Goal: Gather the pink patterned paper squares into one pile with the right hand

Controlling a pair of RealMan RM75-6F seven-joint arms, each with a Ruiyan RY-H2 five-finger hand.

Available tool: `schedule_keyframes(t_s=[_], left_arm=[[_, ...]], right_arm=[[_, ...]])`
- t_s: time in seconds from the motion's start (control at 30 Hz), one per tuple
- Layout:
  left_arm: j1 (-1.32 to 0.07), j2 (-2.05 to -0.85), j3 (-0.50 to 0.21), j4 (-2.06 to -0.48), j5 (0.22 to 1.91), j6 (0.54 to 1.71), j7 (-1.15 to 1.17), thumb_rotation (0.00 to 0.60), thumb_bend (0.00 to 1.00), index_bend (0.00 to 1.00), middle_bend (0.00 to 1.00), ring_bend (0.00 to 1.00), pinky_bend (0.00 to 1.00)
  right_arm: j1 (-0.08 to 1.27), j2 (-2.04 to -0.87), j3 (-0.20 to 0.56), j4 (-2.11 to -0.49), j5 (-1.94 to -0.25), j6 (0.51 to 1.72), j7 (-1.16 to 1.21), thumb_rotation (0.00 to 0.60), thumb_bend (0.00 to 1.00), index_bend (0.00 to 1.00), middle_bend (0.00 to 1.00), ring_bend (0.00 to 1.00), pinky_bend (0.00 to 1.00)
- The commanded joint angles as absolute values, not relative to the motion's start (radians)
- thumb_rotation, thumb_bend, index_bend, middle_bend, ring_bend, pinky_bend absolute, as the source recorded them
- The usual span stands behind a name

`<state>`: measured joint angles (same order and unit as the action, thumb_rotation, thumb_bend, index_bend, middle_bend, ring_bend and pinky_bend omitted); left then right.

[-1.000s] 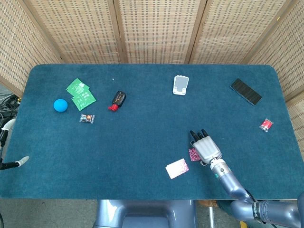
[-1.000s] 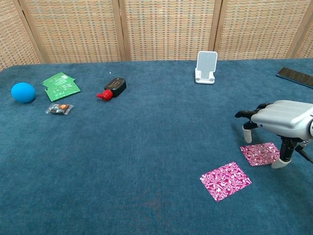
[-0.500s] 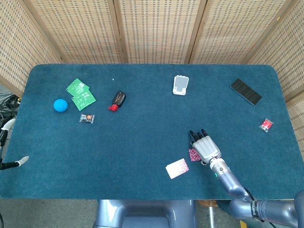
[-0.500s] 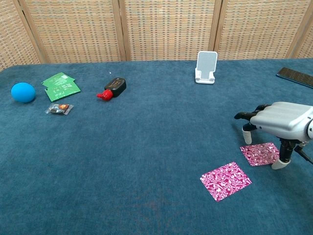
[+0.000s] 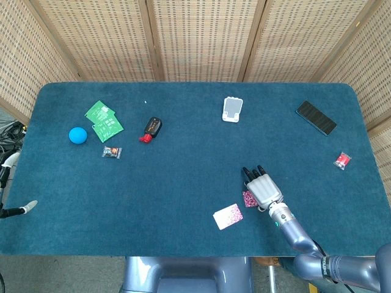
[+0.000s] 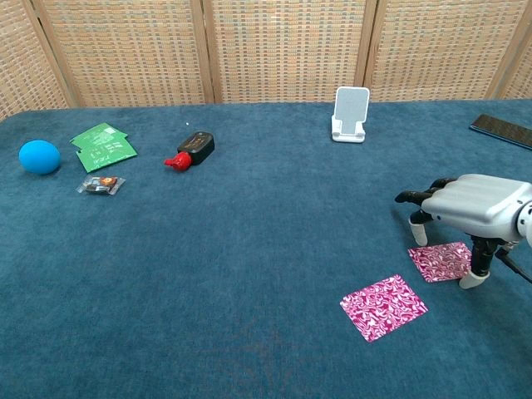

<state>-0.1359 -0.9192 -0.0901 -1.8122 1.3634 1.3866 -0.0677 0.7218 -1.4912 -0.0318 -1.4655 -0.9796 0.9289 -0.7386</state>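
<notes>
Lower right of the chest view, the right hand (image 6: 474, 204) has crept slightly leftward, fingers spread and holding nothing, poised over the smaller pink square (image 6: 440, 261); the larger pink square (image 6: 383, 307) lies nearby, unstacked.

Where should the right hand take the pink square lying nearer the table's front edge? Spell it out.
Take the nearer pink square by its right corner, the one facing the right hand. It lies flat on the cloth, so probably press a fingertip down there and slide it, coming from above.
</notes>
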Motion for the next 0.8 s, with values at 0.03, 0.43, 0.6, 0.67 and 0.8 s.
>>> schedule_keyframes(t_s=[0.03,0.43,0.6,0.67,0.8], left_arm=[[-0.135,-0.919,-0.089,-1.812,1.365,1.387,-0.069,0.600,0.00,0.00,0.00,0.00,0.00],[-0.135,-0.918,-0.090,-1.814,1.363,1.387,-0.067,0.600,0.00,0.00,0.00,0.00,0.00],[-0.136,-0.918,-0.091,-1.815,1.361,1.386,-0.067,0.600,0.00,0.00,0.00,0.00,0.00],[-0.136,-0.918,-0.091,-1.815,1.362,1.386,-0.066,0.600,0.00,0.00,0.00,0.00,0.00],[-0.136,-0.918,-0.090,-1.815,1.362,1.386,-0.066,0.600,0.00,0.00,0.00,0.00,0.00]], right_arm=[[0.720,-1.493,-0.031,-1.461,-0.981,0.928,-0.734,0.600,0.18,0.45,0.00,0.18,0.12],[0.710,-1.494,-0.025,-1.451,-1.028,0.930,-0.690,0.600,0.22,0.56,0.01,0.18,0.12],[0.707,-1.494,-0.022,-1.452,-1.043,0.932,-0.679,0.600,0.23,0.58,0.02,0.19,0.13],[0.706,-1.493,-0.021,-1.452,-1.045,0.930,-0.679,0.600,0.24,0.59,0.03,0.19,0.13],[0.706,-1.493,-0.020,-1.450,-1.052,0.929,-0.677,0.600,0.25,0.61,0.04,0.19,0.14]])
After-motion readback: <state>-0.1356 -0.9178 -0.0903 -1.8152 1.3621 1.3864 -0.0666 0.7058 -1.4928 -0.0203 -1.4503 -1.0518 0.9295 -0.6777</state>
